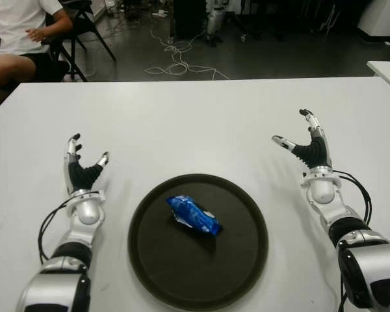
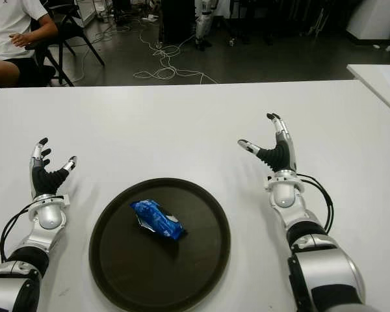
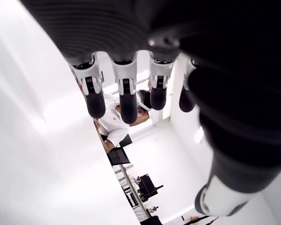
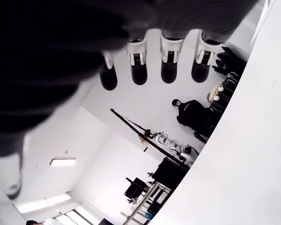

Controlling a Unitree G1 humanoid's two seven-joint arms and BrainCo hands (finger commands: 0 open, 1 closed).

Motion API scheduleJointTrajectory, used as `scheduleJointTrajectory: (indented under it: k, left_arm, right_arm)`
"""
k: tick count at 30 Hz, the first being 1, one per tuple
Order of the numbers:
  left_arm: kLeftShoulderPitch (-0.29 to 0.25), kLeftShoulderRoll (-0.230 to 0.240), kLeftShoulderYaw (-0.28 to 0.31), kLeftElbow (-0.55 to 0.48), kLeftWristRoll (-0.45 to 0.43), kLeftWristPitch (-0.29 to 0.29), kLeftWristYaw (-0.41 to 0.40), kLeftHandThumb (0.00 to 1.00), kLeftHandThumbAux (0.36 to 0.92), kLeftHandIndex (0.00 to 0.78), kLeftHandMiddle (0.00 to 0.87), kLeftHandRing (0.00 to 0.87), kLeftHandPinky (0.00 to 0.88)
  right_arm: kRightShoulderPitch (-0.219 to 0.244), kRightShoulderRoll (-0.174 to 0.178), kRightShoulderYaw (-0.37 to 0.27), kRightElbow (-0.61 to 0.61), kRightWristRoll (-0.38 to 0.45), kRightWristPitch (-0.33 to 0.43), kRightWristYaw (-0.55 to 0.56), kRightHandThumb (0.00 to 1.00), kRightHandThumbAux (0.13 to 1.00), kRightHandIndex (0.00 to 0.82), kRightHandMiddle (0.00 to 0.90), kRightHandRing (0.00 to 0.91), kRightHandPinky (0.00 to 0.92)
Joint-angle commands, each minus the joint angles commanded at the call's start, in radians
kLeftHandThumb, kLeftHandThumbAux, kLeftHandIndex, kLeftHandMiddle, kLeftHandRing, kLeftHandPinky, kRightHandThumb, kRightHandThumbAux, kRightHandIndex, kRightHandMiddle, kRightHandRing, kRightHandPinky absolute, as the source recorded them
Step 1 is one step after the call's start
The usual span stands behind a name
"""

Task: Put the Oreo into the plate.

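Left eye view: Oreo (image 1: 193,215) lying inside the plate (image 1: 247,266).
Left robot hand (image 1: 83,169) and right robot hand (image 1: 305,146) are hovering spread wide, empty; a careless sweep could be knocking the plate along the counter (image 1: 195,123).

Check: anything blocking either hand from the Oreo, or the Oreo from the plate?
Nothing visible. The Oreo packet already lies in the dark round plate. The left hand and right hand are open on either side of the plate, with only bare white table between.

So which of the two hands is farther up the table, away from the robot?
The right hand, to the right of the plate holding the Oreo. The left hand shows lower, nearer the robot. Both are open.
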Motion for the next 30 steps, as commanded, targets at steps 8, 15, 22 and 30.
scheduleJointTrajectory:
  k: [8, 15, 22, 30]
  left_arm:
    - [0.0, 0.001, -0.001, 0.002, 0.001, -0.016, -0.001, 0.196, 0.797, 0.123, 0.101, 0.119, 0.159]
    - [0.0, 0.0, 0.002, 0.002, -0.004, -0.016, -0.01, 0.213, 0.793, 0.115, 0.089, 0.099, 0.125]
    - [-0.001, -0.002, 0.009, 0.004, -0.014, -0.009, -0.021, 0.232, 0.786, 0.116, 0.086, 0.098, 0.134]
    - [-0.001, -0.002, 0.009, 0.003, -0.012, -0.006, -0.016, 0.213, 0.783, 0.112, 0.084, 0.093, 0.117]
  right_arm:
    - [-0.001, 0.002, 0.0, 0.001, 0.0, 0.005, -0.002, 0.0, 0.548, 0.019, 0.0, 0.0, 0.0]
    - [-0.001, 0.002, 0.005, -0.001, -0.003, 0.009, 0.001, 0.0, 0.566, 0.018, 0.0, 0.0, 0.0]
    - [-0.003, -0.001, 0.011, -0.001, -0.008, 0.013, 0.002, 0.0, 0.556, 0.013, 0.0, 0.0, 0.0]
    - [-0.005, 0.0, 0.011, 0.001, -0.006, 0.024, 0.002, 0.0, 0.575, 0.01, 0.0, 0.0, 0.0]
